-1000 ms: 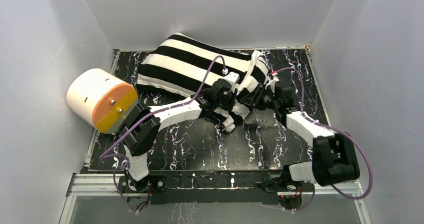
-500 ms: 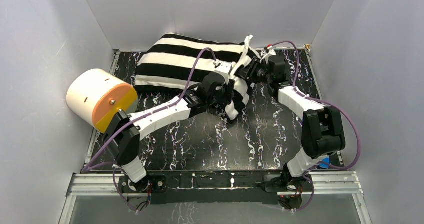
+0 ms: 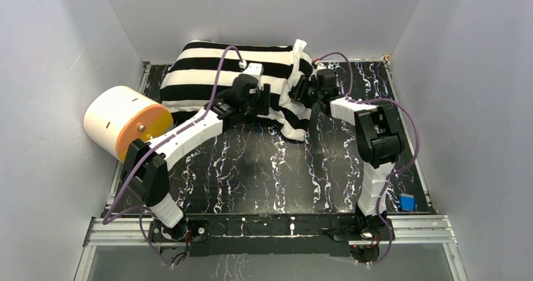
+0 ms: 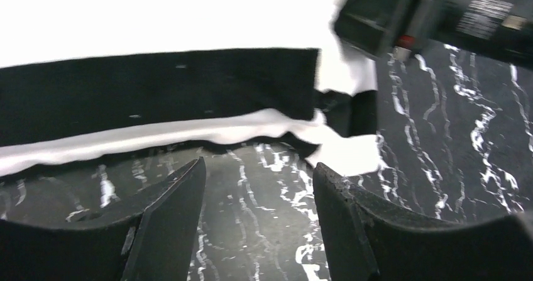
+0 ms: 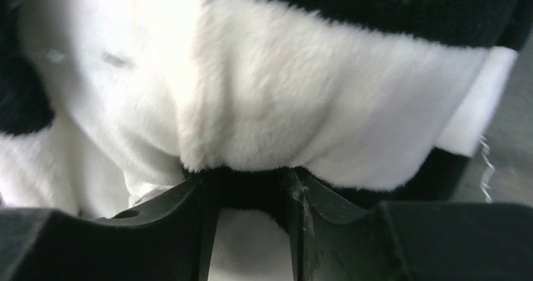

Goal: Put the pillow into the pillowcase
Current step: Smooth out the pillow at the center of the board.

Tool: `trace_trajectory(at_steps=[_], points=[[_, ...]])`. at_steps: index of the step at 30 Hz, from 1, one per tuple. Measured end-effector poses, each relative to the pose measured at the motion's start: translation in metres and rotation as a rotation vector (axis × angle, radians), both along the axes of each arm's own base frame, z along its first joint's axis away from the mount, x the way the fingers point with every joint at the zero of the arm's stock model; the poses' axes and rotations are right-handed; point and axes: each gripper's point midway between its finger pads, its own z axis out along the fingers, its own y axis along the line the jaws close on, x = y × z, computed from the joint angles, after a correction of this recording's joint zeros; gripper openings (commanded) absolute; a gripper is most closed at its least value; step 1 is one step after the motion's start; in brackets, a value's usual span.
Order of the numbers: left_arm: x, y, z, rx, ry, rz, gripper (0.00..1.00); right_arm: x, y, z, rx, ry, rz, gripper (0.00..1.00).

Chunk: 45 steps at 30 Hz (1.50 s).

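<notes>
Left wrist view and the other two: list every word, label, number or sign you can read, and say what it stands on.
Small white print on a black part of the right arm, left wrist view: too blurred to read.
No other text shows in any view.

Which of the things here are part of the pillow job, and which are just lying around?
Job: black-and-white striped fabric pillowcase, looking stuffed; pillow not separately visible.
Lying about: cream cylinder with orange face; small blue object.
</notes>
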Motion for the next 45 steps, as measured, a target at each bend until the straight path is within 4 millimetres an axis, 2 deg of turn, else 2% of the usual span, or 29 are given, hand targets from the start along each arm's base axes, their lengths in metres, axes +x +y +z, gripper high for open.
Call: trace_trajectory(at_steps=[2, 5, 10, 14, 15, 16, 18, 21, 24, 29, 31, 32, 33, 34, 35, 37, 39, 41, 43, 45], points=[[0.007, 0.020, 0.000, 0.010, 0.013, 0.040, 0.65, -0.010, -0.008, 0.008, -0.068, 0.005, 0.017, 0.59], [0.010, 0.040, 0.007, -0.001, 0.024, 0.065, 0.68, -0.029, -0.023, 0.023, -0.163, -0.003, 0.038, 0.60], [0.003, 0.067, 0.024, -0.030, 0.020, 0.086, 0.74, -0.076, -0.044, 0.043, -0.294, -0.045, 0.091, 0.63], [-0.005, 0.079, 0.033, -0.046, 0.015, 0.085, 0.83, -0.112, -0.043, 0.037, -0.397, -0.077, 0.209, 0.65], [-0.008, 0.082, 0.032, -0.047, 0.017, 0.083, 0.96, -0.120, -0.042, 0.034, -0.421, -0.093, 0.238, 0.66], [-0.012, 0.084, 0.031, -0.046, 0.021, 0.081, 0.98, -0.132, -0.040, 0.030, -0.449, -0.109, 0.278, 0.66], [-0.018, 0.088, 0.027, -0.040, 0.031, 0.073, 0.98, -0.155, -0.034, 0.020, -0.497, -0.151, 0.364, 0.68], [-0.029, 0.094, 0.020, -0.032, 0.046, 0.067, 0.98, -0.178, -0.023, 0.008, -0.559, -0.239, 0.475, 0.80], [-0.038, 0.100, 0.017, -0.018, 0.051, 0.063, 0.98, -0.186, -0.013, -0.004, -0.617, -0.312, 0.551, 0.83], [-0.046, 0.105, 0.020, -0.009, 0.032, 0.051, 0.98, -0.164, -0.004, -0.027, -0.729, -0.392, 0.565, 0.82], [-0.048, 0.107, 0.020, 0.000, 0.026, 0.045, 0.98, -0.155, -0.007, -0.048, -0.802, -0.380, 0.560, 0.76], [-0.049, 0.109, 0.019, 0.007, 0.025, 0.043, 0.98, -0.150, -0.007, -0.054, -0.823, -0.384, 0.550, 0.68], [-0.050, 0.110, 0.018, 0.014, 0.025, 0.041, 0.98, -0.139, -0.008, -0.051, -0.862, -0.410, 0.524, 0.51], [-0.050, 0.111, 0.018, 0.022, 0.022, 0.039, 0.98, -0.133, -0.009, -0.049, -0.893, -0.423, 0.508, 0.23], [-0.051, 0.113, 0.018, 0.031, 0.016, 0.037, 0.97, -0.127, -0.013, -0.047, -0.934, -0.435, 0.485, 0.02], [-0.052, 0.116, 0.017, 0.050, 0.007, 0.031, 0.92, -0.120, -0.023, -0.042, -1.006, -0.448, 0.450, 0.00], [-0.052, 0.118, 0.020, 0.070, -0.011, 0.023, 0.86, -0.117, -0.031, -0.029, -1.041, -0.447, 0.411, 0.00], [-0.052, 0.120, 0.024, 0.092, -0.036, 0.005, 0.81, -0.118, -0.031, 0.006, -1.029, -0.460, 0.397, 0.00], [-0.051, 0.122, 0.028, 0.134, -0.064, -0.033, 0.79, -0.116, -0.021, 0.072, -0.955, -0.539, 0.368, 0.00], [-0.050, 0.120, 0.037, 0.169, -0.098, -0.089, 0.74, -0.120, -0.011, 0.162, -0.842, -0.666, 0.321, 0.00]])
